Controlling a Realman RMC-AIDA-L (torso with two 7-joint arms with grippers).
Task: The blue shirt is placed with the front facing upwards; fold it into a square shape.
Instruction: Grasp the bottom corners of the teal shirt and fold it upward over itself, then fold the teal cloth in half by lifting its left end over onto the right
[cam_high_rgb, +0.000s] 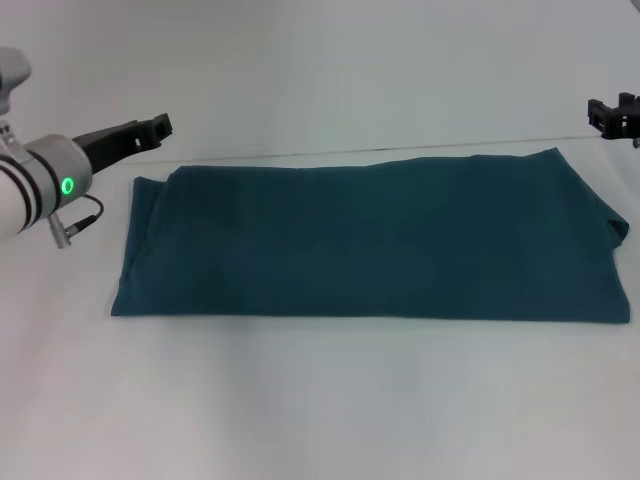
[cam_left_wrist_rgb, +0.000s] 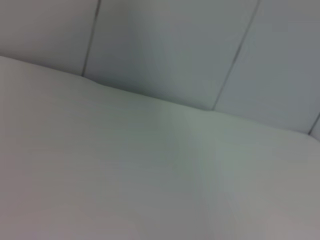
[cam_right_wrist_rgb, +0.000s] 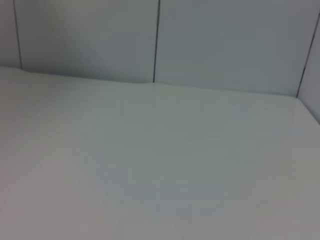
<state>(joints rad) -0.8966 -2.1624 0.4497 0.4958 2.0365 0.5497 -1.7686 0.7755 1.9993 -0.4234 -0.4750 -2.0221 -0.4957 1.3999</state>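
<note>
In the head view alone, the blue shirt (cam_high_rgb: 370, 240) lies folded.

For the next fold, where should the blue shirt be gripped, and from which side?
Probably at one short end. The blue shirt lies as a long flat band, so taking the left end's two corners from the left gripper side and carrying them over to the right end would roughly square it.

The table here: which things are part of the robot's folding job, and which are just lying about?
Part of the job:
- blue shirt, lying in a long folded band
- left gripper, off its left end
- right gripper, off its right end

Just there:
- white table
</note>
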